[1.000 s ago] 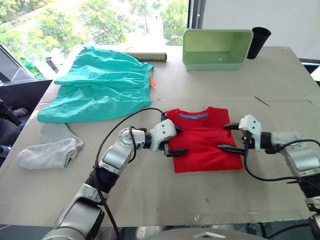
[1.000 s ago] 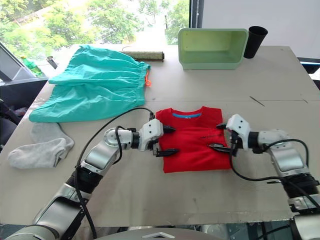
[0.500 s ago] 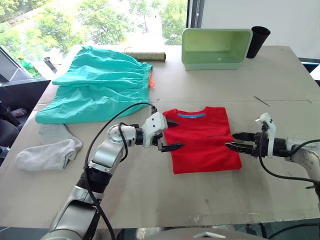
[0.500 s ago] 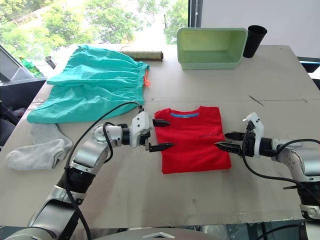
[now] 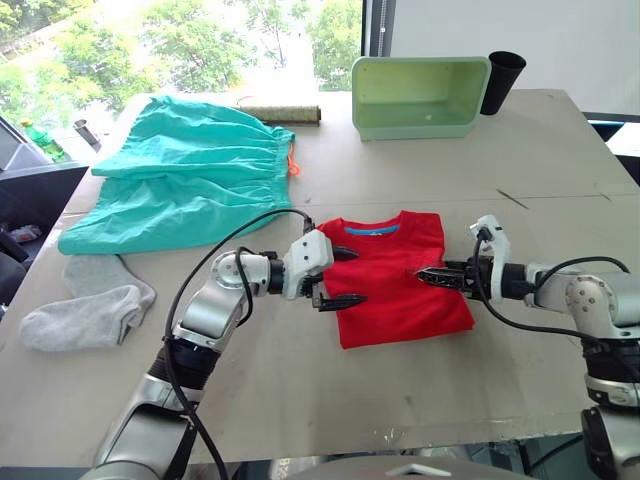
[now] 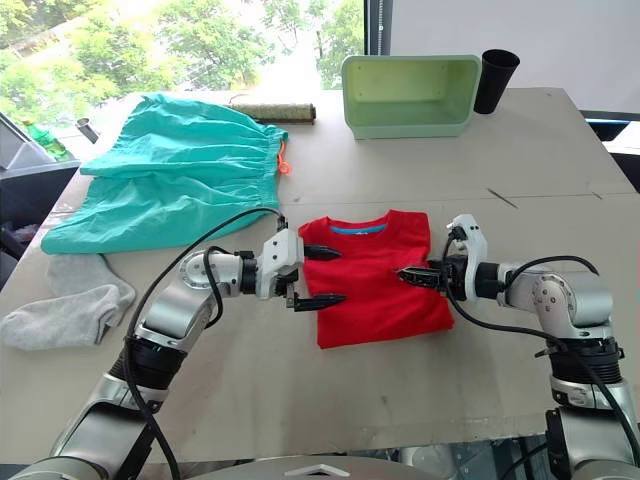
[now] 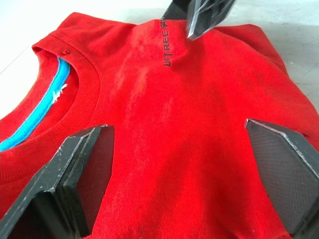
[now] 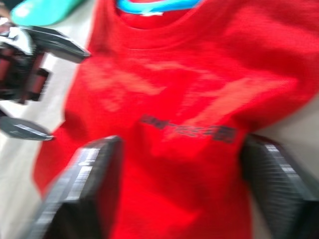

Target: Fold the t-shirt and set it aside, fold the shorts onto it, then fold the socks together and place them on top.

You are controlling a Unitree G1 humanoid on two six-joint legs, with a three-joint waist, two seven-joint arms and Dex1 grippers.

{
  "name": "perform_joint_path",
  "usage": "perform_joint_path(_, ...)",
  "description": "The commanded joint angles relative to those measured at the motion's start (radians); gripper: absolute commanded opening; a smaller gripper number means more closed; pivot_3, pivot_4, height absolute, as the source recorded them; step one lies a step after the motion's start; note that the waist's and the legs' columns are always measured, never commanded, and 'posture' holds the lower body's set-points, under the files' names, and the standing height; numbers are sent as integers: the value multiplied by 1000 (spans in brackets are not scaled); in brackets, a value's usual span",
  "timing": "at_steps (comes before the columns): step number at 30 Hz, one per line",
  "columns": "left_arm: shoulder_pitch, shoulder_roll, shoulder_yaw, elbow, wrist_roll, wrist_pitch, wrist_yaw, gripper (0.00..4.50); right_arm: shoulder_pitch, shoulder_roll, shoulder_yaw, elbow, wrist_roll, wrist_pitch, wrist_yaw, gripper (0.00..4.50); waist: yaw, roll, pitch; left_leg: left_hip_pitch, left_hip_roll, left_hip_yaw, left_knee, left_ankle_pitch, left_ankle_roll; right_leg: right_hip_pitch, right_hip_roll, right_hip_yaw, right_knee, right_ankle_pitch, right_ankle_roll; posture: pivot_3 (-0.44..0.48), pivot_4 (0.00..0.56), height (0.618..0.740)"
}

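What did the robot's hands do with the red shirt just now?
The right pincer pulled back off the red t-shirt, then came in again over its right side, closing. The left pincer drew back a little, then returned to the shirt's left edge, open. Neither holds anything. The folded t-shirt, the teal shorts and the grey socks lie where they were.

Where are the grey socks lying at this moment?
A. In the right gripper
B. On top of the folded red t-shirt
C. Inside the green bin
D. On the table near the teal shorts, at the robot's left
D: the socks lie on the table beside the teal shorts, apart from the folded t-shirt.
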Motion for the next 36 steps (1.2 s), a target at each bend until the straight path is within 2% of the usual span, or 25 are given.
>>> perform_joint_path(1, 5, 7, 35, -59, -34, 0, -1, 4500, 38, -16, 30, -23, 5, 43, -8, 1957, 2, 0, 0, 0, 0, 0, 0, 0, 0, 0, 0, 0, 0, 0, 0, 0, 150, 740)
perform_joint_path(5, -10, 27, 64, -118, -74, 46, -4, 4500, 56, -67, -10, -79, 20, 60, -14, 90, 3, 0, 0, -1, 0, 0, 0, 0, 0, 0, 0, 0, 0, 0, 0, 0, 150, 740)
perform_joint_path(6, -18, 34, 78, -145, -100, 79, -8, 4500, 62, -85, -23, -94, 17, 64, -20, 28, 5, 1, 1, -1, 0, 0, 0, 0, 0, 0, 0, 0, 0, 0, 0, 0, 150, 740)
perform_joint_path(9, -49, 58, 126, -238, -206, 208, -12, 4500, 79, -142, -86, -131, 16, 87, -45, 28, 15, 1, 1, -2, 0, 0, 0, 0, 0, -1, 0, 0, 0, 0, 0, 0, 150, 740)
perform_joint_path(12, -106, 111, 183, -320, -330, 359, -20, 4500, 167, -282, -182, -163, -11, 57, -23, 28, 31, 2, 2, -3, -1, 0, 1, 0, 0, -1, 0, 0, -1, 0, 1, 0, 150, 740)
perform_joint_path(15, -144, 148, 211, -347, -401, 447, -18, 4500, 238, -398, -235, -126, -54, -19, 9, 28, 31, 2, 2, -4, -1, 0, 1, 0, 1, -1, 0, 0, -2, -1, 2, 0, 150, 740)
perform_joint_path(21, -180, 168, 194, -399, -429, 495, -24, 4500, 331, -571, -288, 153, -203, -259, 82, 28, 28, 2, 2, -3, -2, 1, 2, 2, 5, -1, 1, 0, -1, -3, 5, 0, 150, 740)
perform_joint_path(24, -178, 170, 186, -420, -436, 503, -21, 4500, 304, -585, -279, 306, -257, -347, 75, 28, 27, 2, 2, -3, -1, 1, 2, 3, 5, 0, 2, 1, -1, -3, 5, 0, 150, 740)
perform_joint_path(28, -178, 171, 181, -425, -427, 503, -17, 4500, 267, -587, -258, 425, -303, -412, 75, 28, 26, 2, 2, -2, -1, 2, 2, 3, 5, 0, 2, 2, 0, -3, 5, 0, 150, 740)
perform_joint_path(32, -178, 175, 179, -427, -426, 505, -16, 4500, 238, -579, -245, 481, -331, -434, 71, 28, 27, 2, 2, -2, -1, 2, 2, 3, 5, 0, 2, 2, 0, -3, 5, 0, 150, 740)
perform_joint_path(36, -176, 173, 175, -430, -423, 507, -10, 4500, 228, -573, -238, 501, -369, -539, 75, 28, 27, 2, 2, -2, -1, 1, 3, 3, 5, 0, 2, 2, 0, -3, 5, 0, 150, 740)
